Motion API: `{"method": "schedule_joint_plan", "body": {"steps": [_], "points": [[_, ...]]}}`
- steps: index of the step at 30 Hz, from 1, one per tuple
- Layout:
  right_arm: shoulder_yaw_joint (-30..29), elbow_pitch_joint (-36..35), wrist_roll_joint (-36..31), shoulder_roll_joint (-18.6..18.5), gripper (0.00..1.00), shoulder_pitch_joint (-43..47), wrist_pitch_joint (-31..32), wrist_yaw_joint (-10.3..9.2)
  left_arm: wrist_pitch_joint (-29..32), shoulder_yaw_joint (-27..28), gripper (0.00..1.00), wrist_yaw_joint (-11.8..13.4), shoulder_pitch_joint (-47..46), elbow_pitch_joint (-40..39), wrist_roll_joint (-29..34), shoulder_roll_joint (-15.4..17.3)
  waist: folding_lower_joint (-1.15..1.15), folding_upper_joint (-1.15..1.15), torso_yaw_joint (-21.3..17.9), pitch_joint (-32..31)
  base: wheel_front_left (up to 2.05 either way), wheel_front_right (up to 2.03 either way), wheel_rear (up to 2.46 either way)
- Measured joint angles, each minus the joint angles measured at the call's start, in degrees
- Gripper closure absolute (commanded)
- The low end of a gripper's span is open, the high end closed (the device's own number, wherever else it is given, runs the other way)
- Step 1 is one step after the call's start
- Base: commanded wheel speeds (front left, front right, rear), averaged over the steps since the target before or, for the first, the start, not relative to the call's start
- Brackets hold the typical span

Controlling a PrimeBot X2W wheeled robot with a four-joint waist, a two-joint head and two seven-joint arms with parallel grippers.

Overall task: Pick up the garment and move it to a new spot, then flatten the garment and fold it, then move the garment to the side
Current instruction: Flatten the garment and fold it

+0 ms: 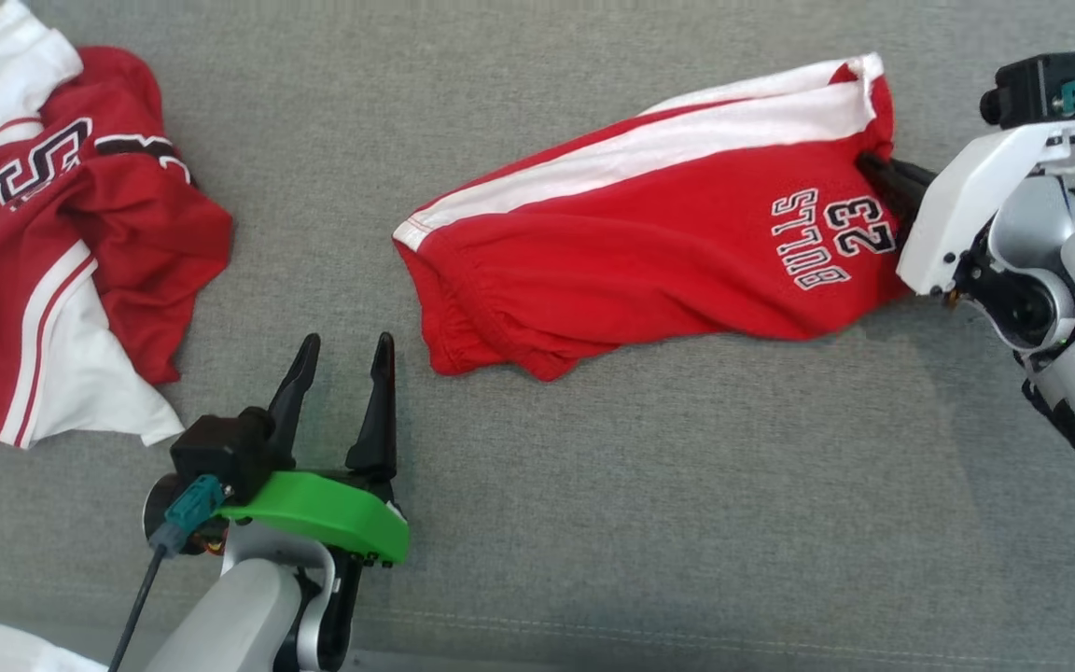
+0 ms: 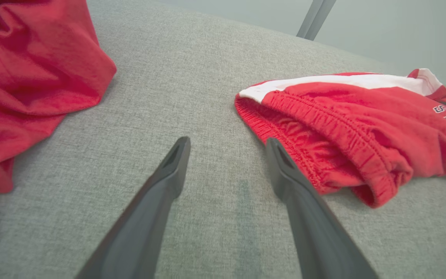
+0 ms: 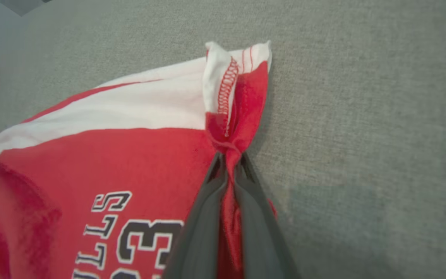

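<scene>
Red jersey shorts with a white side stripe and a BULLS 23 print (image 1: 649, 233) lie on the grey woven desk cover (image 1: 668, 485) in the head view. Their long axis runs from the gathered elastic waistband (image 1: 463, 327) at lower left up to the leg hem at the right. There the right claw (image 1: 873, 168) is buried in the cloth. The left claw (image 1: 348, 341) is spread and empty, and the waistband sits just up and to its right, apart from it. A crumpled red-and-white jersey (image 1: 62, 243) lies well to the left. In the left wrist view, the left claw (image 2: 227, 142) gapes over bare cover, with the waistband (image 2: 316, 128) just beside its right finger, so this arm looks nearer that end. In the right wrist view, the right claw (image 3: 230, 157) is pressed together, pinching a bunched fold of the shorts just below the stitched white hem corner (image 3: 238, 77). A pull here would probably stretch the shorts lengthwise.
</scene>
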Motion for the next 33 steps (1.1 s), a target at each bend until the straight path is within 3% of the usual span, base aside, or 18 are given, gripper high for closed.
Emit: {"method": "schedule_joint_plan", "body": {"steps": [8, 13, 20, 24, 27, 30, 33], "points": [[-4.9, 0.79, 5.35, 2.22, 1.0, 8.98, -0.59, 0.0, -0.01, 1.31, 0.0, -0.57, 5.11, -1.26, 2.5, 2.04, 0.0, 0.0, -5.38, -6.53, 0.0, 0.0, 0.0], [-9.18, 4.38, 7.83, 3.68, 1.0, 13.97, -2.34, 0.0, -0.09, 0.97, 0.0, -1.59, 9.7, -3.72, 3.47, 2.74, 0.0, 0.0, -7.77, -10.88, 0.0, 0.0, 0.0], [-14.85, 12.55, 7.49, 3.99, 1.0, 17.15, -7.04, 0.0, -0.09, 1.12, 0.0, -3.12, 12.99, -7.47, 9.49, 2.7, 0.0, 0.0, -10.17, -13.7, 0.0, 0.0, 0.0], [-18.2, 17.93, 6.54, 2.24, 1.0, 16.62, -9.37, 0.01, -0.09, 0.9, 0.0, -4.33, 13.82, -7.88, 11.81, 1.32, 0.0, 0.0, -9.99, -13.02, 0.0, 0.0, 0.0], [-21.62, 21.27, 5.75, -1.75, 1.0, 14.41, -11.51, -0.01, -0.09, 1.34, 0.0, -5.66, 13.84, -7.44, 13.36, -0.04, 0.0, 0.0, -9.03, -11.85, 0.0, 0.0, 0.0], [-23.13, 19.71, 5.71, -3.78, 1.0, 12.37, -12.28, -0.01, -0.09, 2.05, 0.0, -6.52, 13.81, -7.11, 14.02, -1.09, 0.0, 0.0, -8.2, -11.14, 0.0, 0.0, 0.0], [-23.26, 13.81, 5.89, -4.15, 1.0, 11.48, -11.85, -0.01, -0.09, 3.39, 0.0, -7.03, 13.89, -7.05, 15.03, -2.05, 0.0, 0.0, -7.52, -10.78, 0.0, 0.0, 0.0]]}}
